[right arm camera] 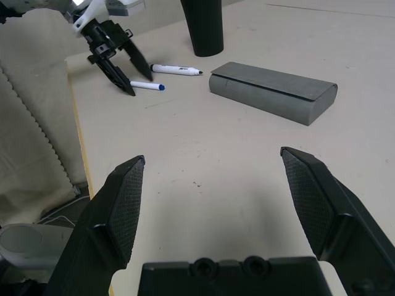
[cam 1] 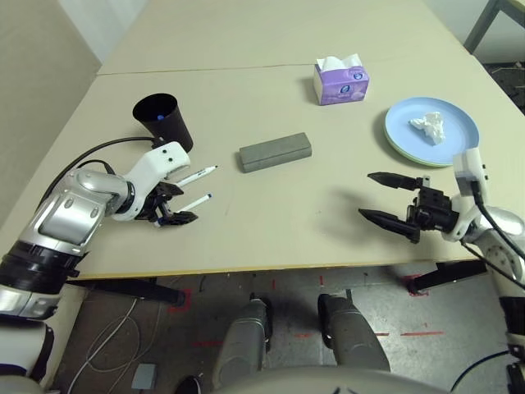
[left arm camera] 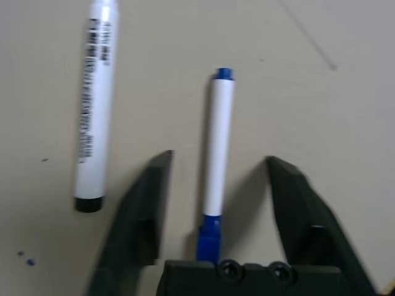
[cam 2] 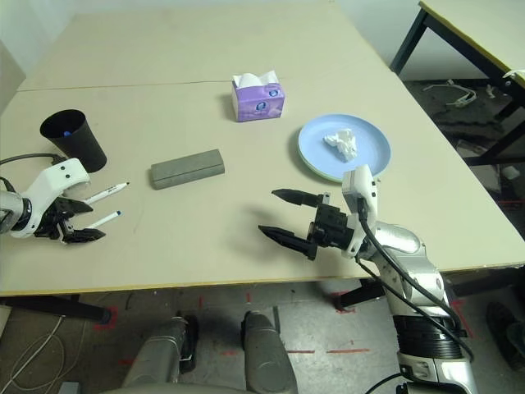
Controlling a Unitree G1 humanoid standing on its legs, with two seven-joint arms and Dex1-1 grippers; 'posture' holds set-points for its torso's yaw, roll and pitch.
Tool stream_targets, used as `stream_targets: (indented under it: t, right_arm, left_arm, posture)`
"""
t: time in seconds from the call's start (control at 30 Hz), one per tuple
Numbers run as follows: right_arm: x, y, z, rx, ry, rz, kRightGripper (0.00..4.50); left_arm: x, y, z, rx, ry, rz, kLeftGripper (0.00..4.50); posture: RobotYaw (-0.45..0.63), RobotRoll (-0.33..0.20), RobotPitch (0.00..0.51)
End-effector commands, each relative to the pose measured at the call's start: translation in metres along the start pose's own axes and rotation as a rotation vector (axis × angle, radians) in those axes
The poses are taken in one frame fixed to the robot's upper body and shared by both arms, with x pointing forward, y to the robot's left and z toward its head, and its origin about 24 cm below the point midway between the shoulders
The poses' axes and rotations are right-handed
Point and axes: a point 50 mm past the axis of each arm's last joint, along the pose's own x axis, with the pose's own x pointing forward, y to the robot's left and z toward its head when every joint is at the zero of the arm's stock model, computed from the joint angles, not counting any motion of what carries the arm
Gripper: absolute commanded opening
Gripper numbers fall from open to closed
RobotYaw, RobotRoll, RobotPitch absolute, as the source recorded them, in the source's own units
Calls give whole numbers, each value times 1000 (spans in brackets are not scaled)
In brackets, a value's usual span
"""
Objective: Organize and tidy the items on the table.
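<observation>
The left gripper point(left arm camera: 217, 216), jaws spread, straddles the white blue-capped marker point(left arm camera: 218, 148) lying flat on the beige tabletop point(cam 1: 271, 213) at the left of the head view, not yet pinched. Risk: uneven closure could roll the round barrel clear or nudge the adjacent white black-capped marker point(left arm camera: 95, 105). Its long axis runs along the fingers, capped end toward the palm. The right gripper point(cam 2: 283, 215) hovers with jaws spread, holding nothing.

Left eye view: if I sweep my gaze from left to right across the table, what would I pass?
Left gripper → black cup → grey glasses case → purple tissue box → right gripper → blue plate holding the crumpled tissue.
</observation>
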Motion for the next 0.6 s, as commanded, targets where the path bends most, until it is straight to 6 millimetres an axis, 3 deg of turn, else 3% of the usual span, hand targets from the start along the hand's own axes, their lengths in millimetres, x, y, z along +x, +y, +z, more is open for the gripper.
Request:
stream_targets:
  t: [0.03, 0.2, 0.3, 0.43, 0.6]
  right_arm:
    - [1, 1, 2, -1, -6, 6, 4500]
    - [1, 1, 2, 0, -6, 5, 4500]
    - [1, 0, 2, 0, -7, 3, 4500]
    - [1, 0, 3, 8, -25, -6, 4500]
    - [4, -1, 4, 20, -50, -12, 4500]
  left_arm:
    - [-4, 1, -6, -21, 41, 14, 1591]
    - [-12, -1, 2, -6, 32, -1, 34]
    - [-21, -2, 17, 5, -45, -21, 34]
    - [-40, 0, 53, -32, -337, -43, 34]
    - [-70, 11, 81, -59, -651, 43, 34]
  posture:
    - [-224, 0, 195]
    - [-222, 0, 197]
    - [-220, 0, 197]
    - [-216, 0, 196]
    - [-206, 0, 191]
